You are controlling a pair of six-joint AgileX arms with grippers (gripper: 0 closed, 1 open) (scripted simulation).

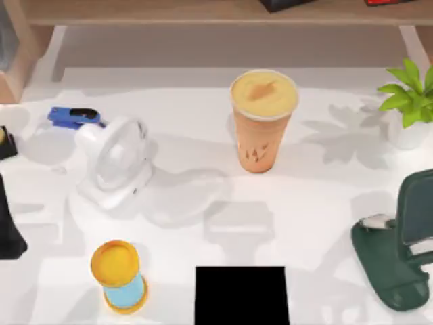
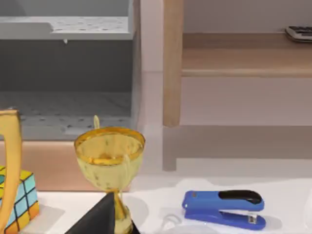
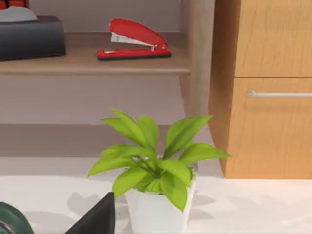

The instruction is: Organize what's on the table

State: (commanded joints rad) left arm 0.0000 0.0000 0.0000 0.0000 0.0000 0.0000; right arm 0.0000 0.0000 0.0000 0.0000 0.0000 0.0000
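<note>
One tall paper cup (image 1: 260, 139) stood upright near the middle of the white surface (image 1: 325, 210) in the top view, filled to the brim with a pale orange drink. To its left a white desk fan (image 1: 115, 162) lay tilted, with a blue stapler (image 1: 73, 116) just beyond it near the left edge. A small blue cylinder with yellow ends (image 1: 120, 276) stood at the front left, and a flat black rectangle (image 1: 240, 294) lay at the front centre. On the right I saw a dark green stand (image 1: 396, 261), and behind it a white pot (image 1: 409, 135) holding a leafy green plant (image 1: 409, 91). My left arm (image 1: 8, 223) sat dark against the left edge.

From the left wrist view, my left gripper (image 2: 100, 217) hung low over the surface, and I could not tell whether it was apart or together. Just ahead stood a gold trophy (image 2: 109, 156); its bowl was seen from slightly above and looked empty. A colour cube (image 2: 22, 200) sat beside it, and the blue stapler lay on the other side. A calculator (image 2: 300, 33) rested on the wooden shelf (image 2: 243, 61) behind.

From the right wrist view, my right gripper (image 3: 97, 217) hovered near the potted plant; I could not tell its state either. The shelf behind carried a red stapler (image 3: 134, 41) and a dark box (image 3: 31, 36).
</note>
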